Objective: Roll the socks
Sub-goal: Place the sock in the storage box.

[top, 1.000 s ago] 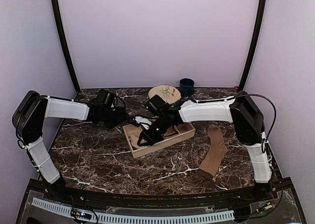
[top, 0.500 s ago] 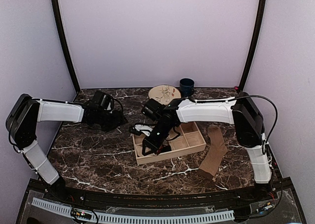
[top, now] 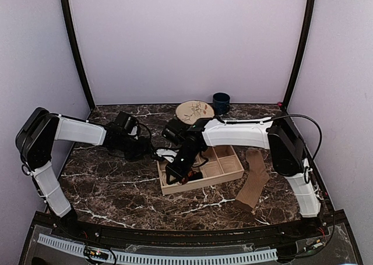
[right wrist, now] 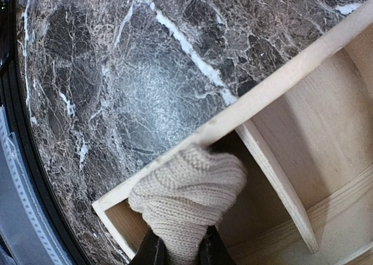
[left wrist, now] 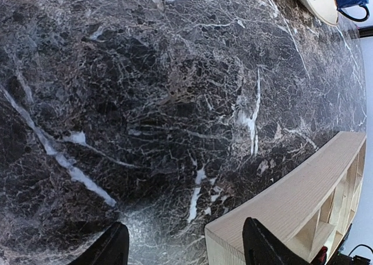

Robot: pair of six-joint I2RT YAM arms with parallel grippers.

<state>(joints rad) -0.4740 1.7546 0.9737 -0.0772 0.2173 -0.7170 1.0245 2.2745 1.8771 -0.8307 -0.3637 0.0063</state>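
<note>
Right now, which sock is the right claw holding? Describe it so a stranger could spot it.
Find the wooden tray mid-table. At its near-left corner compartment, the right claw pinches a sock. It is cream, knitted and bunched, unlike the flat tan sock right of the tray.

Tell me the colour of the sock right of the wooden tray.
The sock is plain tan; the top view shows it best.

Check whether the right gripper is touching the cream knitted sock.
Touching. The right wrist view shows the right gripper pinching the cream knitted sock between its fingers, no gap, over the light wooden tray corner compartment.
</note>
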